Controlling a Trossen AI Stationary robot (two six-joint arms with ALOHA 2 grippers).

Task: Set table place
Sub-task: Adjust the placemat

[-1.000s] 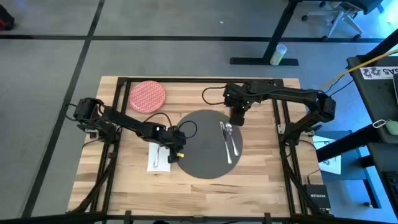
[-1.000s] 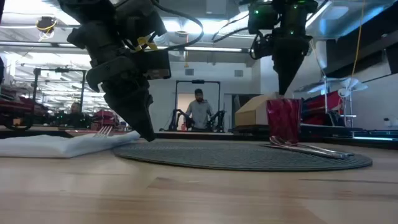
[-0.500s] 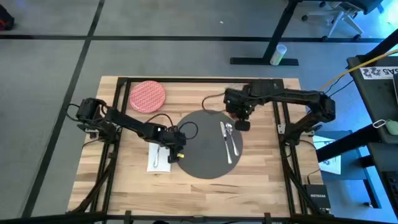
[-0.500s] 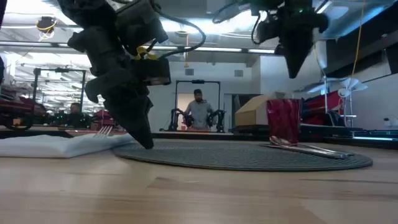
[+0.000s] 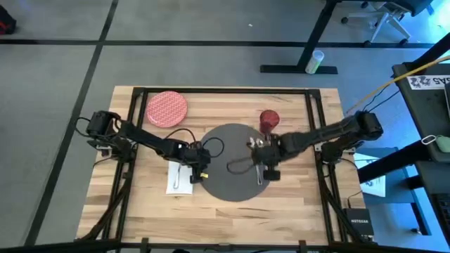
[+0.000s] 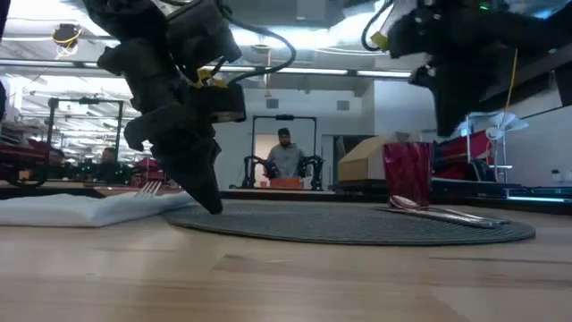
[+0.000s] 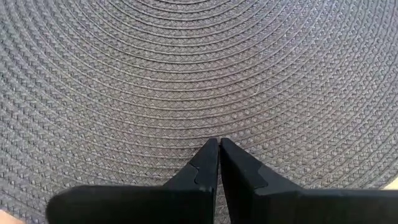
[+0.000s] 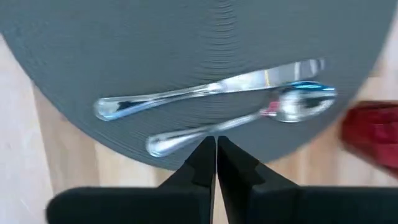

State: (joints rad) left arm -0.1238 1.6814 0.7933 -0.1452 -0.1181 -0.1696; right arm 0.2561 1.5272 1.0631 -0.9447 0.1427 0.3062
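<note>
No text, label, brand or number except the brand NETGEAR can be read with confidence in any view. In the high view a white sheet (image 5: 427,82) on the dark stand to the right of the bench carries dark printed characters, and a small black box (image 5: 359,225) on the bench's lower right corner bears the pale marking NETGEAR, but the characters on the sheet are too small to make out.
</note>
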